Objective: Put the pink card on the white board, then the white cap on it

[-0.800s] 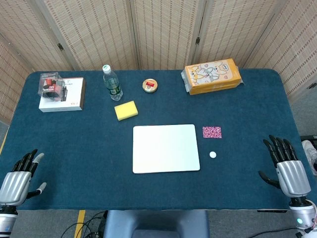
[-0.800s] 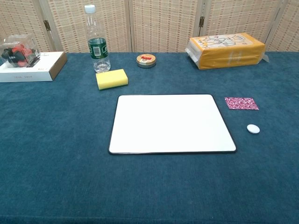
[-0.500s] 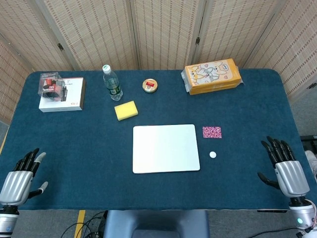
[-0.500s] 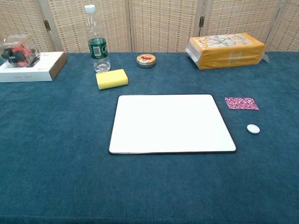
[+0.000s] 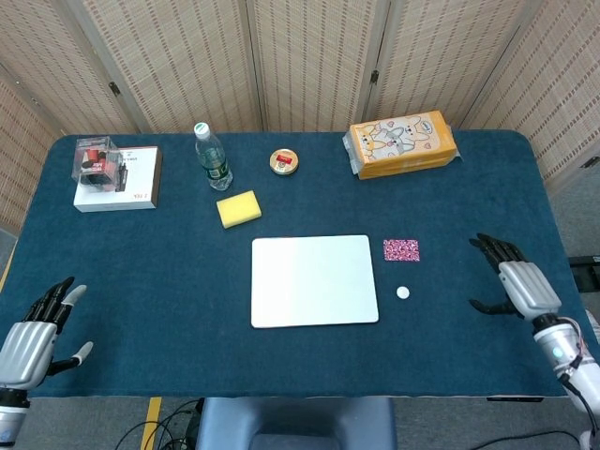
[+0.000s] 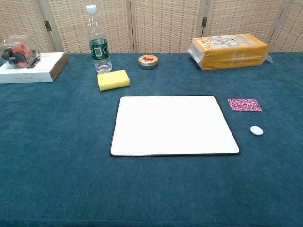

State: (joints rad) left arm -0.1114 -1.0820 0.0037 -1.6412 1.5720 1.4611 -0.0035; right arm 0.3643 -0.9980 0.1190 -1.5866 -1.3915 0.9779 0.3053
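1. Both hands only show up in the head view. The left hand (image 5: 26,342) sits at the near left corner, partly cut off, fingers spread, holding nothing.
2. The right hand (image 5: 518,284) is spread too, over the cloth right of the white cap (image 5: 402,292).
3. The pink card (image 5: 401,249) lies just right of the white board (image 5: 313,280), cap nearer; both off it.
4. A yellow sponge (image 5: 238,208), bottle (image 5: 212,157) and orange pack (image 5: 402,143) sit further back.
5. Blue tablecloth (image 5: 169,272), woven screens behind.

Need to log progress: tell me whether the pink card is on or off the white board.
Off. The pink card lies flat on the blue cloth just right of the white board, whose surface is bare.
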